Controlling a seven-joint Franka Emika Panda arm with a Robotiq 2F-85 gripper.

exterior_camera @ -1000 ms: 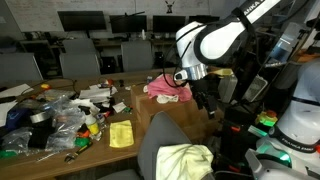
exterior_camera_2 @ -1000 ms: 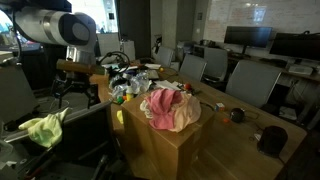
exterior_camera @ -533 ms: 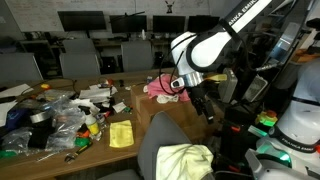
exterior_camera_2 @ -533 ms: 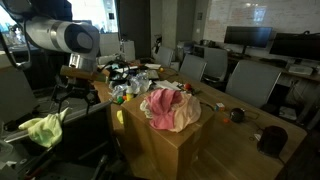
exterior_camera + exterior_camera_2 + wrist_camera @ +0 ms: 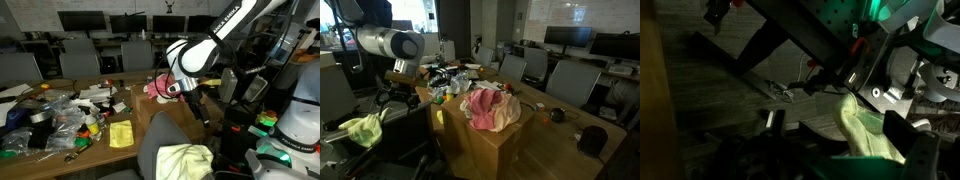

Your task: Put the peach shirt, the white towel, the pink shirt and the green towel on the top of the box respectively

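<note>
A heap of pink and peach cloth (image 5: 490,108) lies on top of the brown box (image 5: 485,150); it also shows in an exterior view (image 5: 160,88). I cannot pick out a white towel in it. The yellow-green towel (image 5: 186,160) lies crumpled on a dark chair seat beside the box, and shows in both exterior views (image 5: 362,128). My gripper (image 5: 205,107) hangs beside the box, above that chair. In the wrist view the gripper (image 5: 837,127) is open and empty, with its dark fingers (image 5: 773,122) on either side of the towel (image 5: 868,132) below.
A cluttered table (image 5: 100,145) carries plastic bags, small items and a yellow cloth (image 5: 121,134). Office chairs (image 5: 568,80) and monitors stand around. A dark chair back (image 5: 160,140) rises near the towel. A green-lit robot base (image 5: 280,155) stands close by.
My arm has lowered a little towards the chair with the yellow-green towel. The cloths have not moved.
</note>
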